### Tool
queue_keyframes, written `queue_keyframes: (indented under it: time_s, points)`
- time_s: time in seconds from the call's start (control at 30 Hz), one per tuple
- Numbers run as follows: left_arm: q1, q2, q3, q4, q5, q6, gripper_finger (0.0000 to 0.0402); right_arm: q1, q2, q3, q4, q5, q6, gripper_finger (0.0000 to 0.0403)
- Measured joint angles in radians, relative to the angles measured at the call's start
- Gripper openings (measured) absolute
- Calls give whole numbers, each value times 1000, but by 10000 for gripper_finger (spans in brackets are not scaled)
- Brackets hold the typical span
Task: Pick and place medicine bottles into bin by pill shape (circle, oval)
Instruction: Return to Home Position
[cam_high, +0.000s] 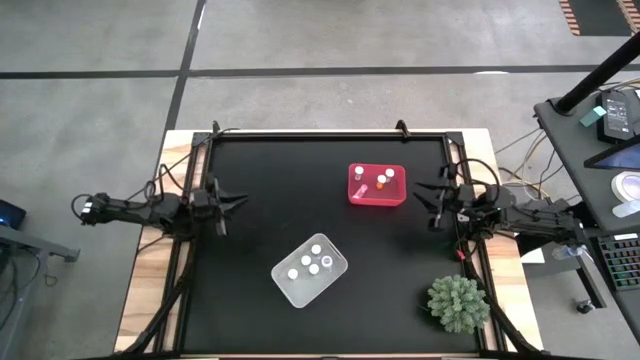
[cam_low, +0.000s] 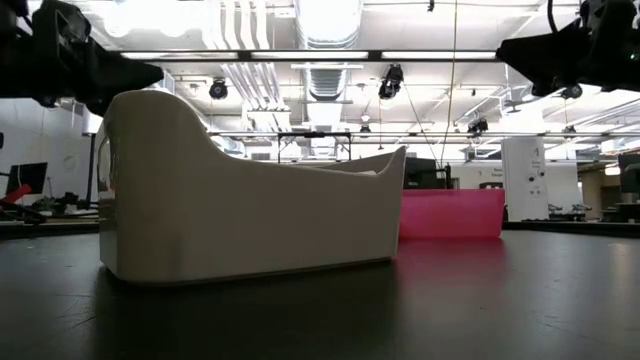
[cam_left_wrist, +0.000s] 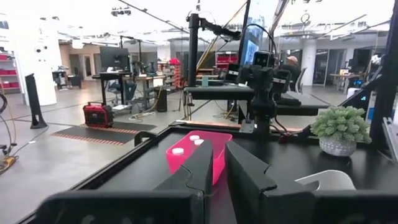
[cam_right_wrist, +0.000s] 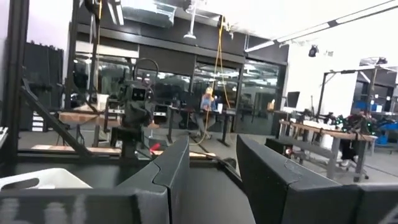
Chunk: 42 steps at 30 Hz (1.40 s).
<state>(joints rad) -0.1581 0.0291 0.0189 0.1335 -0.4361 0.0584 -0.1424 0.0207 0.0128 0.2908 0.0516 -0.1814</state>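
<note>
Fingers (cam_left_wrist: 193, 171) of the left gripper (cam_high: 238, 200) stand slightly apart with a narrow gap between them and hold nothing. This gripper hovers over the left edge of the black table top (cam_high: 260, 160) and points inward toward the middle. The right gripper (cam_high: 420, 193) faces it from the table's right edge, its two dark fingers (cam_right_wrist: 273, 180) also parted and empty, just beside the red-pink rectangular plastic bin (cam_high: 353, 196).

That bin sits right of centre on the far half of the table. Inside it stand three small medicine bottles (cam_high: 358, 172) with white caps, one with an orange body. Nearer the front, about mid-table and well apart from both grippers, lies the white rounded plastic bin (cam_high: 284, 288), turned at an angle. About five more white-capped bottles (cam_high: 316, 249) are grouped in it.

A spiky green potted plant (cam_high: 458, 303) stands at the front right corner.
</note>
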Motion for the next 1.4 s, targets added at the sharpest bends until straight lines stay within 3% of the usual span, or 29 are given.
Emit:
queue_keyframes:
  time_s: [0.27, 0.37, 0.67, 1.17, 1.4]
  points:
    - [0, 9, -11, 15, -1, 7, 26, 0, 22, 0, -22, 0, 117, 123]
    - [1, 12, -11, 16, -9, 0, 26, 0, 30, -1, -83, 1, 244, 123]
    - [1, 11, -12, 16, -10, 0, 26, 0, 35, -1, -235, 1, 415, 123]
    - [1, 23, -13, 15, -10, 0, 26, 0, 34, -2, -262, 1, 397, 123]
    - [1, 29, -14, 15, -10, 0, 26, 36, 34, -2, -260, 7, 221, 123]
